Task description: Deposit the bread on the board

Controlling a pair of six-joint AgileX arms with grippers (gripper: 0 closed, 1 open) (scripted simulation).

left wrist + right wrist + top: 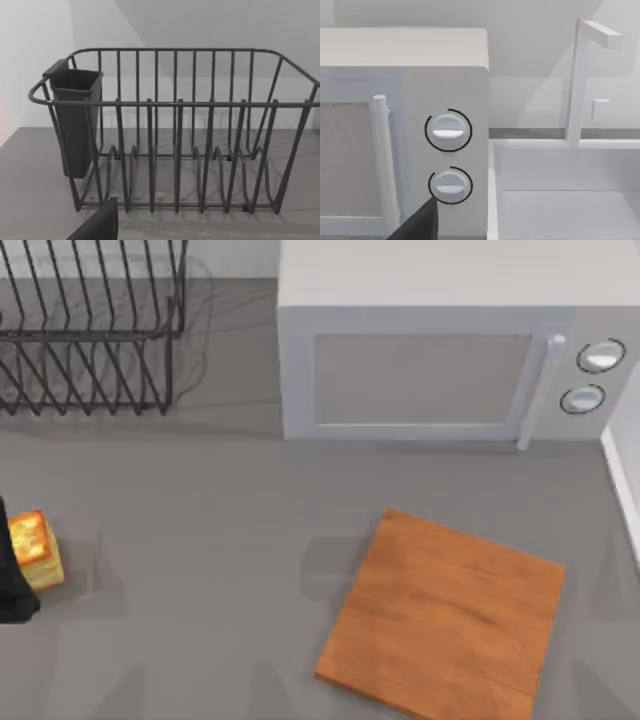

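Far left edge of table: bread beside dark left gripper, fingers' state can't tell, grip unconfirmed. Board well apart, right of centre, below microwave. Risk: bread slipping mid-carry w/ long traverse, landing off board.

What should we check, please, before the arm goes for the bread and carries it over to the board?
1. Bread located: ok, at the table's left edge, beside a dark arm part.
2. Board top free to receive it: ok, nothing lies on it.
3. Path from bread to board: ok, bare table between them.
4. Bread already held: cannot tell.
5. Board apart from the microwave: ok, a gap shows.
6. Dish rack out of the way: ok, at the back left.
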